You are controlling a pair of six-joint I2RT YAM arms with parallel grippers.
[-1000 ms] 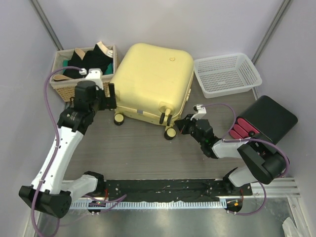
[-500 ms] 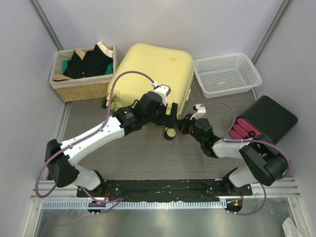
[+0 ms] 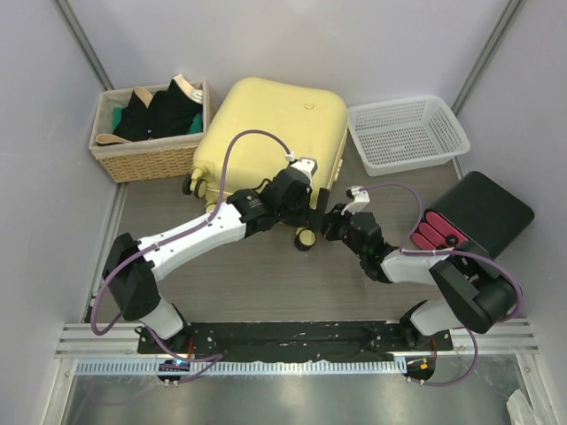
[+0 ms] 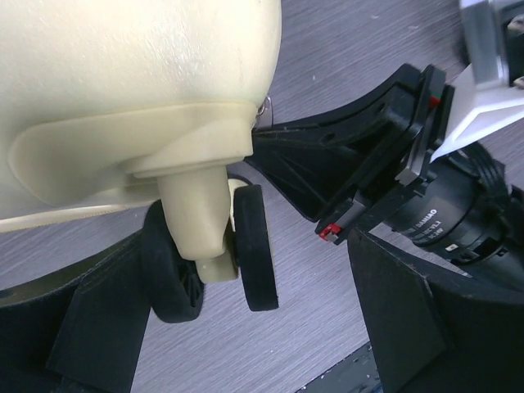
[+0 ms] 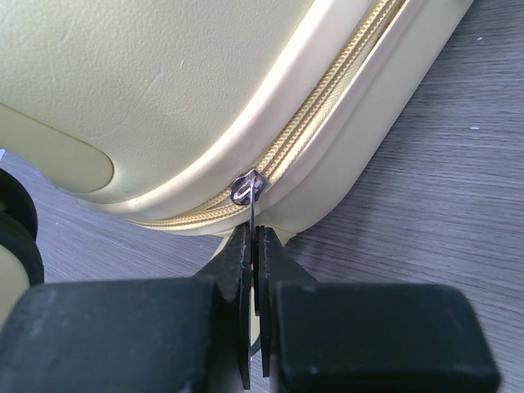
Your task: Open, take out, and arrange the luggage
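The near corner of the luggage (image 3: 270,142) is crowded. The left tool (image 3: 306,215) stands wide open with a wheel (image 4: 255,246) between its fingers, and the right tool (image 3: 330,221) is pinched on the zipper pull (image 5: 246,190) just beside it. In front of the luggage the tabletop (image 3: 266,283) is bare between the two arms. The wicker basket (image 3: 146,166) blocks the left side, the white basket (image 3: 416,159) blocks the right, and the black box (image 3: 483,208) sits close by the right arm.
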